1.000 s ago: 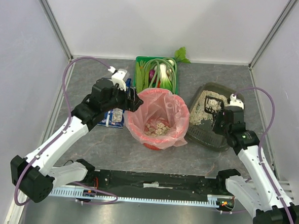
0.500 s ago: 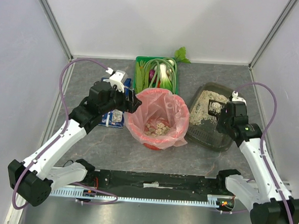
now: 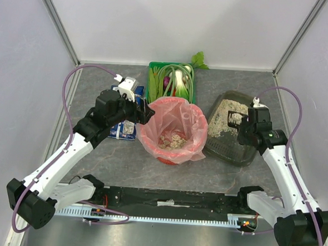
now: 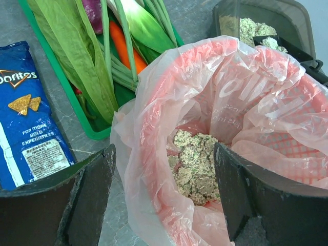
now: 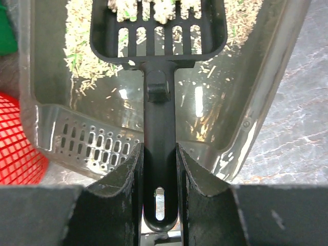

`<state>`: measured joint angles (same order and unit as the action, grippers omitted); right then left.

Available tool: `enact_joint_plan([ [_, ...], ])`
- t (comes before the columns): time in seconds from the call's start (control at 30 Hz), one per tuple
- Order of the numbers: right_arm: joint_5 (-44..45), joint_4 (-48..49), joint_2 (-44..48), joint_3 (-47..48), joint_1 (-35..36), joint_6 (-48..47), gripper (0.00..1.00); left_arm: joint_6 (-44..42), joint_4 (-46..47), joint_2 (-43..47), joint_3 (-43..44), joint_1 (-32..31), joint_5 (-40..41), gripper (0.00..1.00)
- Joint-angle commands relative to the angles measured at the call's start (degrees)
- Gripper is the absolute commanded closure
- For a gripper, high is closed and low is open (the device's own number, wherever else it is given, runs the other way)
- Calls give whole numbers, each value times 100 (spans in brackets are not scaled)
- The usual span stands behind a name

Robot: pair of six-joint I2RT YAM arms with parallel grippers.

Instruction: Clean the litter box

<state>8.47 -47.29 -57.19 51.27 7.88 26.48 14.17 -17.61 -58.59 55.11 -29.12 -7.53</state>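
Observation:
The litter box (image 3: 224, 150) is a dark translucent tray at the right, with beige litter (image 3: 227, 113) in its far half. My right gripper (image 3: 243, 127) is shut on the handle of a black slotted scoop (image 5: 159, 31). The scoop head sits low in the tray with litter at its far edge. In the right wrist view the handle (image 5: 159, 154) is clamped between my fingers (image 5: 120, 179), above the tray's near wall (image 5: 246, 128). My left gripper (image 3: 144, 112) is open and straddles the far-left rim of the pink bag (image 4: 246, 102). The bag holds litter clumps (image 4: 197, 164).
The red bin with the pink bag (image 3: 172, 129) stands at centre, close to the litter box's left side. A green crate of vegetables (image 3: 172, 81) is behind it. A blue Doritos bag (image 3: 124, 129) lies left of the bin, under my left arm.
My right gripper has shifted right and a little back with the scoop, which still points into the litter. My left arm has drawn back slightly but stays at the bag rim.

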Motion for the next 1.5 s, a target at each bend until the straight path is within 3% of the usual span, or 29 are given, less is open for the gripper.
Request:
enact_joint_plan([
  [0.0, 789, -120, 33, 278, 12, -108, 100, -187, 179, 119, 8, -23, -11, 17],
  [0.07, 483, -132, -3, 305, 3, -178, 100, -187, 187, 146, 0, -23, -3, 17],
  [0.1, -503, 182, 23, 218, -6, -187, 100, -187, 179, 146, -9, -23, 32, 17],
  [0.13, -687, 333, 102, 156, 3, -126, 100, -196, 187, 128, -9, -23, 32, 17],
  [0.23, 875, -60, -64, 278, 3, -169, 100, -161, 187, 119, 0, -23, -38, 17],
  [0.27, 1015, -174, -108, 287, -6, -204, 100, -169, 187, 119, 0, -23, -47, 17],
  [0.3, 712, -89, -100, 253, -14, -309, 100, -169, 187, 119, -9, -23, -29, 17],
  [0.33, -388, 78, -47, 200, -23, -319, 100, -169, 187, 111, -9, -23, -12, 17],
  [0.4, -750, 457, 50, 42, -15, -162, 100, -169, 187, 102, -9, -23, -3, 17],
  [0.43, 102, 344, 24, 94, -6, -152, 100, -143, 187, 76, -9, -23, -29, 17],
  [0.5, 891, -52, -151, 199, -14, -239, 100, -134, 196, 84, -9, -23, -73, 17],
  [0.53, 676, -18, -170, 208, -32, -362, 100, -134, 205, 84, -18, -23, -73, 17],
  [0.57, -371, 270, -144, 191, -41, -389, 100, -134, 196, 84, -27, -23, -30, 17],
  [0.6, -703, 455, -56, 69, -41, -302, 100, -134, 196, 67, -27, -23, -29, 17],
  [0.63, -724, 509, -47, 33, -32, -197, 100, -126, 205, 67, -18, -23, -29, 17],
  [0.7, 232, 273, -143, 137, -32, -248, 100, -108, 205, 58, -18, -23, -91, 17],
  [0.77, -464, 647, -65, 147, -190, -319, 100, -99, 214, 75, -36, -23, -65, 17],
  [0.8, -1322, 912, 101, -18, -199, -214, 100, -108, 222, 84, -53, -23, -38, 17],
  [0.83, -1443, 1114, 155, -98, -190, -48, 100, -99, 231, 93, -53, -23, -21, 17],
  [0.87, -1297, 1029, 155, -117, -190, -73, 100, -99, 231, 93, -53, -23, -29, 17],
  [0.9, -251, 837, 34, -56, -190, -203, 100, -108, 231, 84, -45, -23, -47, 17],
  [0.97, 539, 285, -160, 15, -199, -406, 100, -99, 231, 93, -44, -23, -56, 17],
  [1.07, -634, 517, -153, -194, -199, -443, 100, -117, 231, 111, -53, -23, -3, 17],
  [1.2, 602, 141, 49, -117, -208, -257, 100, -73, 240, 67, -44, -23, -108, 17],
  [1.3, -792, 579, 269, -134, -208, -144, 100, -64, 249, 58, -62, -23, -91, 17],
  [1.33, -690, 554, 270, -100, -208, -56, 100, -64, 249, 49, -53, -23, -91, 17],
  [1.37, 207, 258, 191, 49, -199, -116, 100, -55, 240, 40, -53, -23, -126, 17],
  [1.43, 900, -16, 94, 138, -217, -248, 100, -55, 240, 58, -53, -23, -126, 17],
  [1.47, -64, 78, 111, 147, -260, -405, 100, -55, 249, 84, -62, -23, -100, 17],
])
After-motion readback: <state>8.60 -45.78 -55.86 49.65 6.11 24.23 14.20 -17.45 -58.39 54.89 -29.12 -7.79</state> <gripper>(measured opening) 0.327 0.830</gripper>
